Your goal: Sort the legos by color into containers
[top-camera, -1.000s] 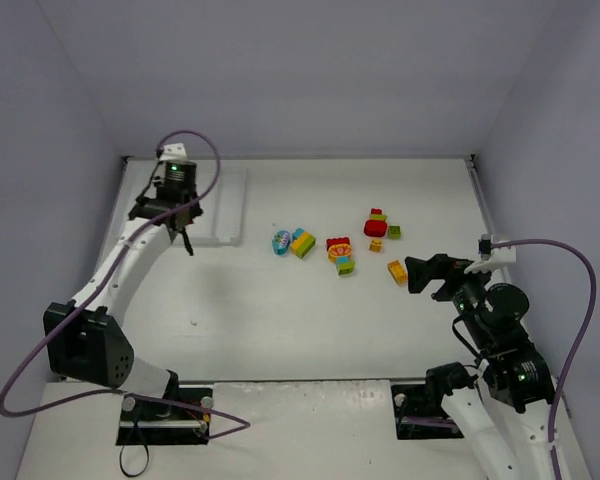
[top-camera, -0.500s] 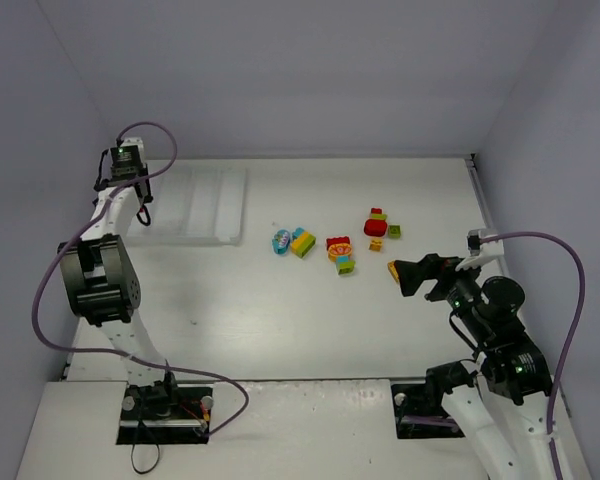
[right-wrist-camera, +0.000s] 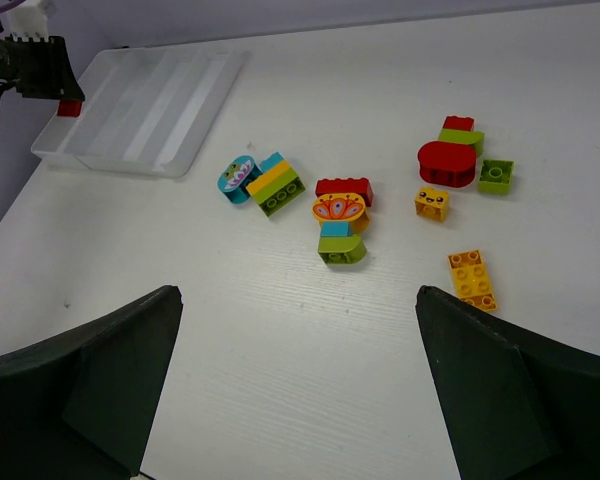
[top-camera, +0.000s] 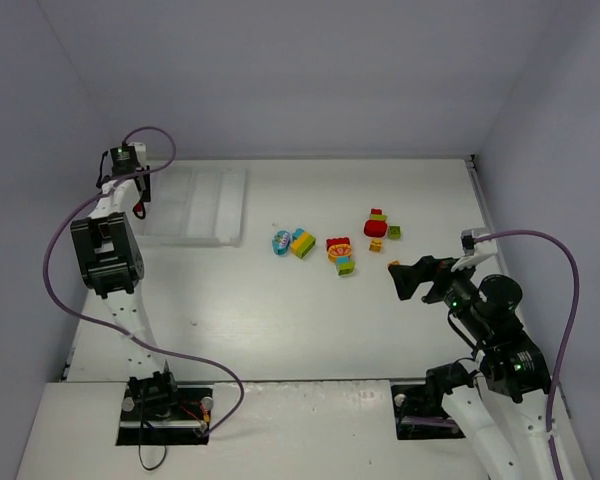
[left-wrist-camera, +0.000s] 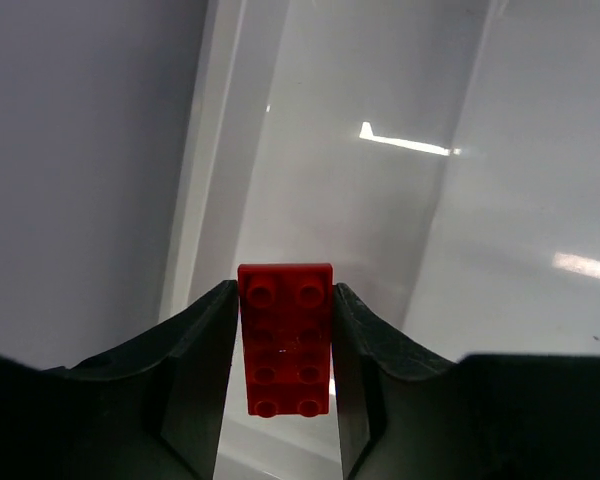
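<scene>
My left gripper is shut on a flat red brick, which hangs over the leftmost of the containers in the white tray. In the top view this gripper is at the tray's left edge. The other legos lie loose mid-table: a cyan-yellow-green clump, a red-orange-cyan-green clump, a rounded red piece with green on it, a small green brick, a small yellow brick and a flat yellow brick. My right gripper stands wide open above bare table, nearer than the legos.
The enclosure's walls close in on three sides; the left wall stands right beside the tray and my left arm. In the top view the right gripper partly covers the flat yellow brick.
My left arm has swung from the tray's near right side over to its far left edge, carrying the red brick. The right gripper has edged slightly left.
</scene>
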